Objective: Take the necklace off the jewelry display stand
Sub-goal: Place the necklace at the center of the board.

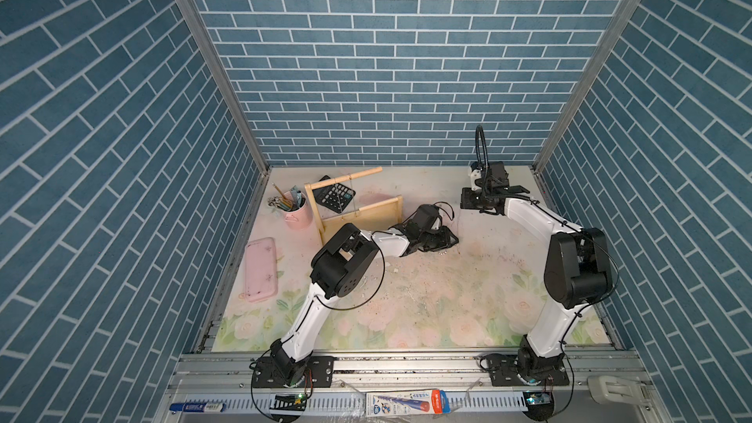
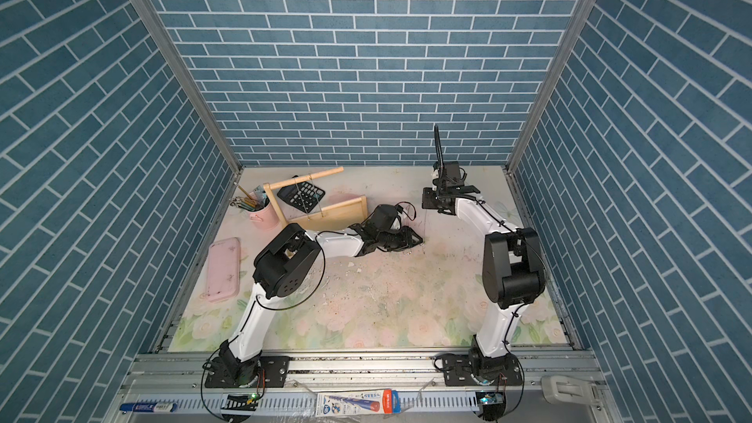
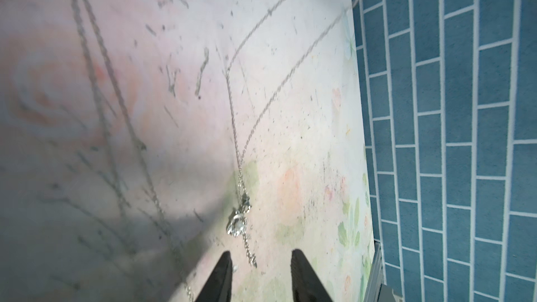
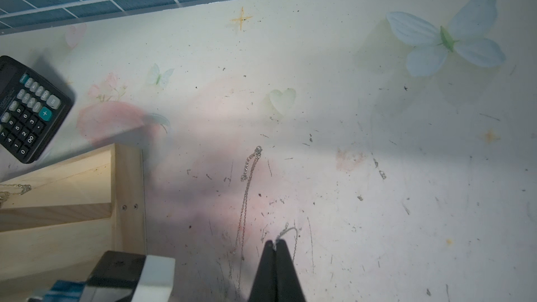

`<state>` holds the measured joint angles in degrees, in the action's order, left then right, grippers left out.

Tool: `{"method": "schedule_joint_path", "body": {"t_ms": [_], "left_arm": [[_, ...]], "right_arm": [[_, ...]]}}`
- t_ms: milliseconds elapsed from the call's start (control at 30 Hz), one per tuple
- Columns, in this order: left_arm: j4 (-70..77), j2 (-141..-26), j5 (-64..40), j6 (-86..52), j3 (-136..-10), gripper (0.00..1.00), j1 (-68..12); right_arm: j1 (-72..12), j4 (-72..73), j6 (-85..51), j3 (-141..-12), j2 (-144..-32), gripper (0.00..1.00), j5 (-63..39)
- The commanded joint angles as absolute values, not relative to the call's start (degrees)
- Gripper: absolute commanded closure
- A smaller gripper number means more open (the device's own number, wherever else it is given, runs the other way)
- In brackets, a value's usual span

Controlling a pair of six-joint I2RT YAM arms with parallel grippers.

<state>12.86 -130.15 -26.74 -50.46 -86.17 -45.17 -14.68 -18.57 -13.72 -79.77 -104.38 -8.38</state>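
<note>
Right of the one jewelry display stand (image 1: 380, 213), one necklace (image 3: 239, 222) is off the bars, its pendant down on the tabletop (image 1: 447, 286) just ahead of the left gripper (image 3: 260, 257), whose jaws stand apart on a low, bent arm. Farther back, the raised right gripper (image 4: 275, 242) has its jaws pinched together on that necklace. One calculator (image 4: 29, 111) shows digits and a "+".

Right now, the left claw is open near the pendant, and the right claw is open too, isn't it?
Not quite: the right claw is shut, pinching the necklace chain, as the right wrist view shows. The left claw is indeed open near the pendant.
</note>
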Motion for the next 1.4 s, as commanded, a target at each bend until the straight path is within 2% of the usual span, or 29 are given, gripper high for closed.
{"method": "schedule_joint_path", "body": {"t_ms": [0, 300, 533, 1033, 1367], "left_arm": [[8.54, -132.26, -26.27, -44.96, -89.75, 0.59, -44.65], [1.78, -135.46, -26.23, -36.89, -96.69, 0.54, -44.64], [0.11, -136.74, -26.56, -34.3, -98.58, 0.64, -45.08], [-8.05, -138.69, -21.94, -27.11, -102.91, 0.72, -47.0], [-14.03, -138.09, -14.84, -21.67, -103.88, 0.77, -48.72]], "right_arm": [[-14.5, -18.36, -15.47, -80.77, -105.47, 1.0, -8.89], [-14.47, -18.59, -15.56, -81.46, -105.82, 1.0, -9.27], [-14.46, -18.63, -15.47, -81.53, -105.94, 1.0, -9.22], [-14.55, -18.77, -15.39, -81.56, -105.64, 1.0, -9.29], [-14.5, -18.52, -15.64, -80.88, -105.21, 1.0, -9.27]]}}
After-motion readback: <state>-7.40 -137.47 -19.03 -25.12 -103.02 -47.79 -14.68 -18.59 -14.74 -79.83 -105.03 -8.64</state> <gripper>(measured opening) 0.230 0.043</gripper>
